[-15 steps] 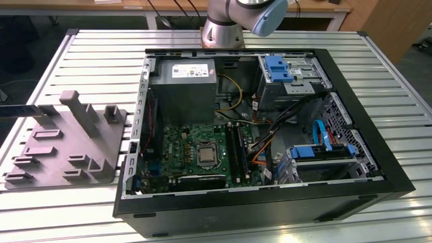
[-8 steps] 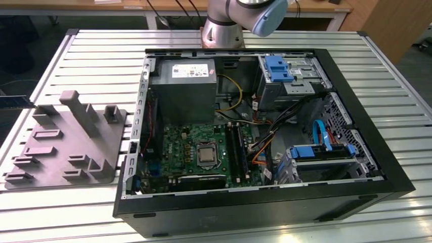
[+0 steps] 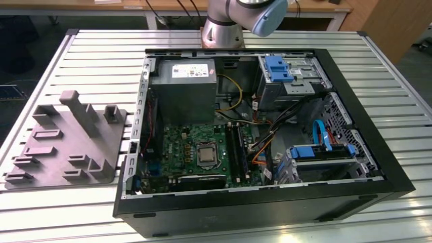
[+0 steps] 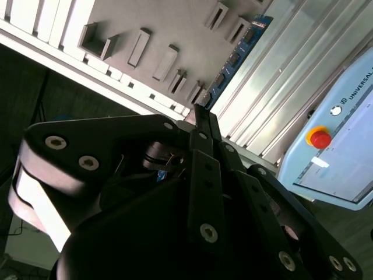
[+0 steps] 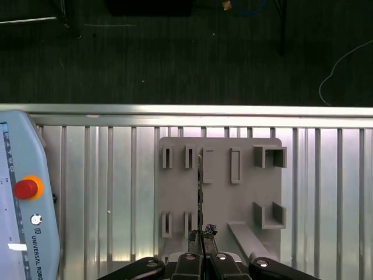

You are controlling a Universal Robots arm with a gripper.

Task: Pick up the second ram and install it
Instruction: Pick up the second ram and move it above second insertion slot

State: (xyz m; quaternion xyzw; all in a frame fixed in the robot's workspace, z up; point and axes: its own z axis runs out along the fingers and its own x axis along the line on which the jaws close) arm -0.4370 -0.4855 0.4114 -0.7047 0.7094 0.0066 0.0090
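Over the slatted metal table (image 5: 116, 192), we see the black gripper (image 5: 201, 248) clamped on one end of the long dark chip-lined second ram (image 4: 233, 58), above the grey plastic holder block (image 5: 245, 192) near the table's edge, probably leaving its length free for seating

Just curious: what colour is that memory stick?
The memory stick is blue with black chips; second wrist view.

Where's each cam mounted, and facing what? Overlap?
Exterior view: off-arm, high, looking down on open PC case, holder block; arm base shows.
First wrist view: on wrist, straight down past gripper and gripped second ram onto the holder block.
Second wrist view: on wrist, obliquely along gripper linkage toward the ram.
Shared: holder block in all; pendant in both wrist views.
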